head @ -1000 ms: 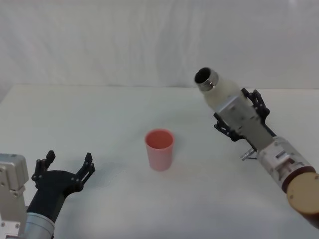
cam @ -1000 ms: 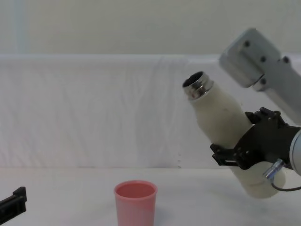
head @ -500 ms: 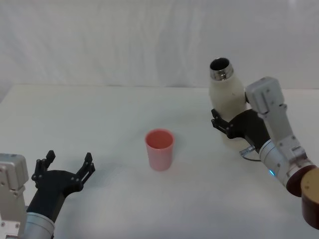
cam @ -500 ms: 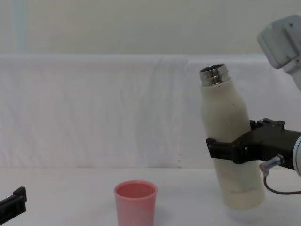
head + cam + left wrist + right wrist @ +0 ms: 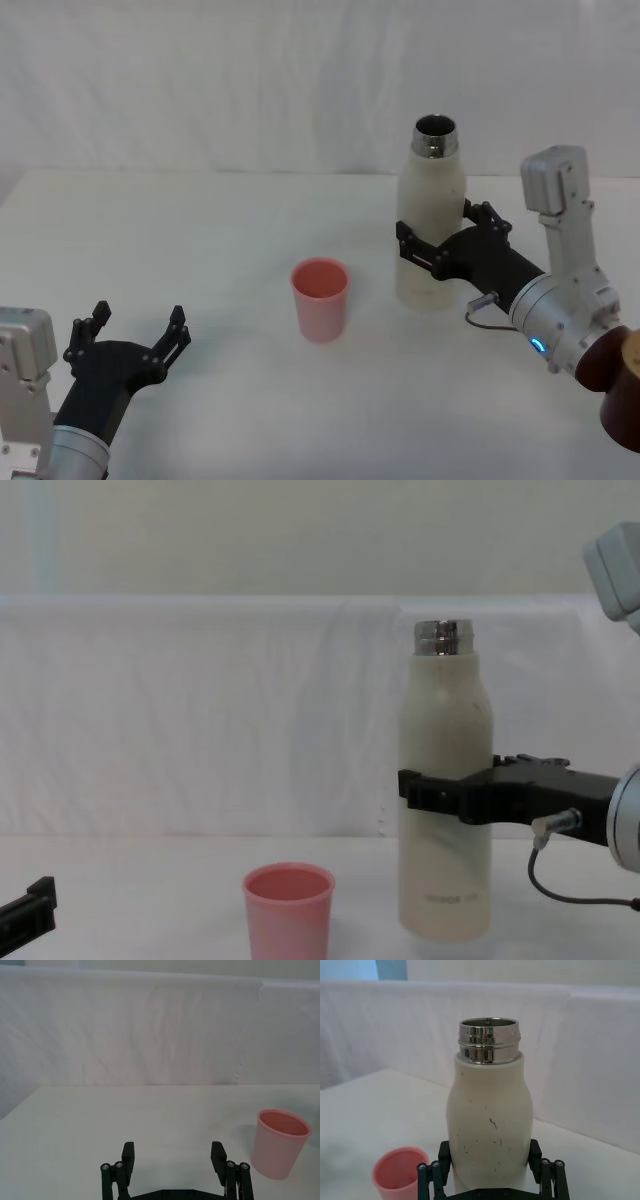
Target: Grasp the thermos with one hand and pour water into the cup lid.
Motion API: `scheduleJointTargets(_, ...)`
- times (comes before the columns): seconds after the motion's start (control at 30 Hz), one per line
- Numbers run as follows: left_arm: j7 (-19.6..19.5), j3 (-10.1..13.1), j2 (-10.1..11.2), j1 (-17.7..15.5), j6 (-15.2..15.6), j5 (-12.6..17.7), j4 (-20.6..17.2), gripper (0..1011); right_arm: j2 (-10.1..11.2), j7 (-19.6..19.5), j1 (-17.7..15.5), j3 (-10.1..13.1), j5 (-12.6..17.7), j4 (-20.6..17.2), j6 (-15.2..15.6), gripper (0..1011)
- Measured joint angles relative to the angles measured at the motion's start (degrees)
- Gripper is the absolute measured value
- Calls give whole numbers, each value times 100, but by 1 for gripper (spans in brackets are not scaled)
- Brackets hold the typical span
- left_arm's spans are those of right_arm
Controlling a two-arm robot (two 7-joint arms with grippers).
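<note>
A white table (image 5: pixel 200 230) fills the lower frame of the head view, with a white cloth wall (image 5: pixel 250 80) across the top. The thermos (image 5: pixel 430 220) is held upright, right of centre, with its lid off. The right gripper (image 5: pixel 438 250) is closed around its middle. The pink cup lid (image 5: pixel 320 298) sits at centre, maybe empty. The left gripper (image 5: pixel 132 345) waits at lower left, fingers spread, arm cut off.

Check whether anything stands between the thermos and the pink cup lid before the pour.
Nothing visible stands in the way. The thermos is held upright, with the right gripper shut around its middle. The cup lid stands apart on the left side of the thermos, with bare tabletop between them. The left gripper sits open, well off to the side.
</note>
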Motion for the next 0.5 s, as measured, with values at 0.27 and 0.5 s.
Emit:
scheduleJointTargets(0.27, 0, 0, 0, 0, 0, 0, 0, 1001, 9, 123, 105, 18, 357, 248, -52, 952)
scheduleJointTargets(0.5, 0, 0, 0, 0, 0, 0, 0, 1001, 61, 75, 192, -93, 421, 408, -112, 952)
